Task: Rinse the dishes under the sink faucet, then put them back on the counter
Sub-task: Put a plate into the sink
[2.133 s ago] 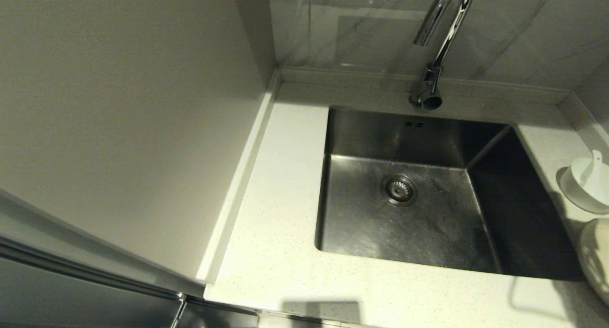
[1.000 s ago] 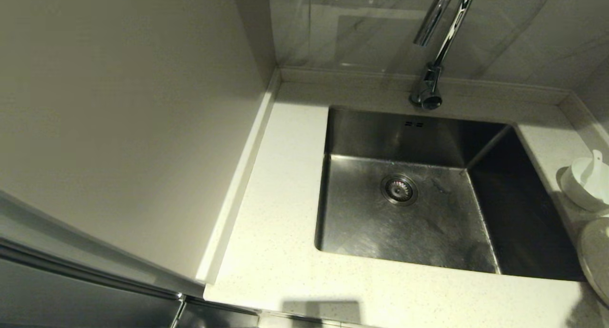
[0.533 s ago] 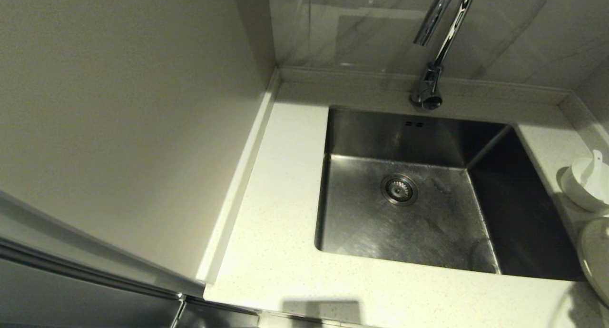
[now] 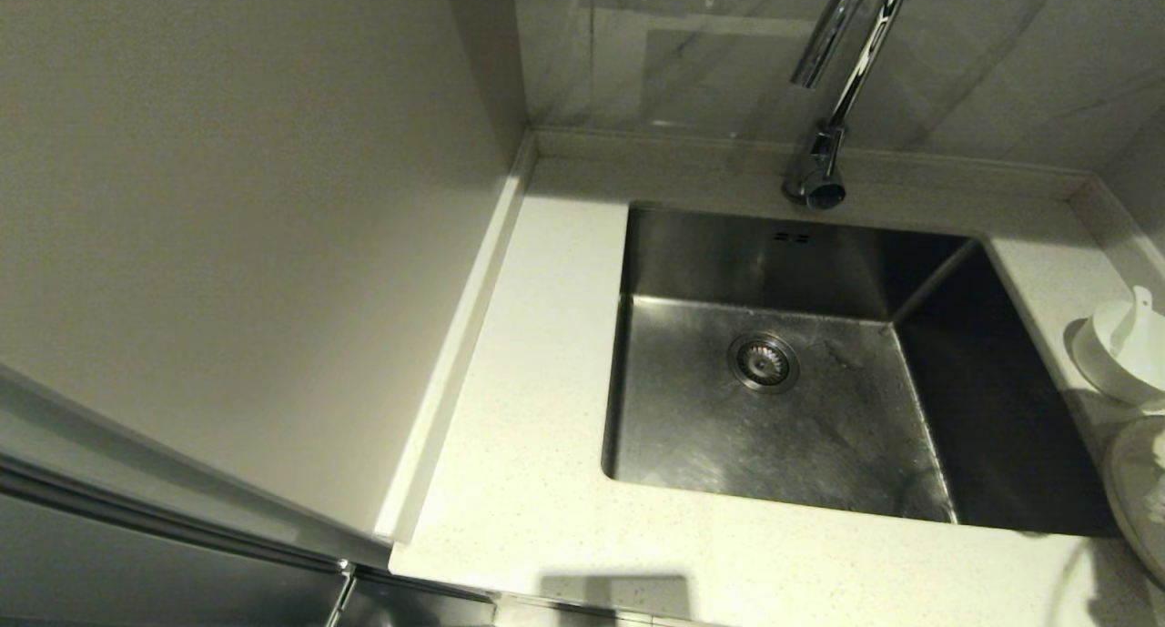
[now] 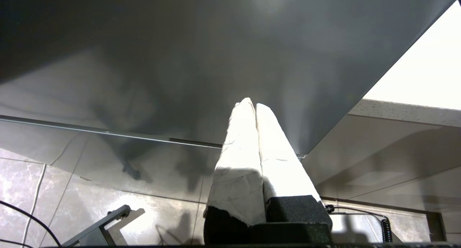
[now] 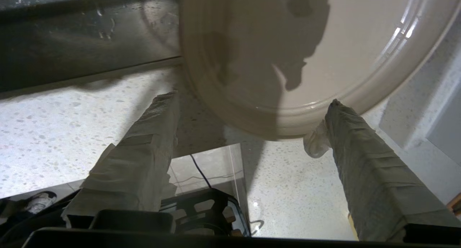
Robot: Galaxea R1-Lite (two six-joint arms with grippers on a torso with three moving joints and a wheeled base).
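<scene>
The cream-white plate (image 4: 1139, 490) lies flat on the counter (image 4: 537, 354) at the sink's near right corner, cut off by the picture's edge. In the right wrist view my right gripper (image 6: 252, 99) stands open just in front of the plate (image 6: 306, 43). One fingertip (image 6: 335, 109) is at the plate's rim and the other is apart from it. Farther back on the right stands the small white bowl (image 4: 1106, 359) with the white spoon (image 4: 1133, 322) leaning in it. My left gripper (image 5: 251, 104) is shut on nothing, parked low before a dark cabinet panel. Only a fingertip of my right gripper shows in the head view.
The steel sink (image 4: 774, 445) holds only its round drain (image 4: 763, 362). The chrome faucet (image 4: 842, 54) arches over the sink's back edge and no water runs from it. A wall panel (image 4: 227, 199) closes off the left side. Bare counter lies left of the sink and in front of it.
The plate at the right edge, flat on the counter two seconds ago, has not moved. Little has moved in the last second.
</scene>
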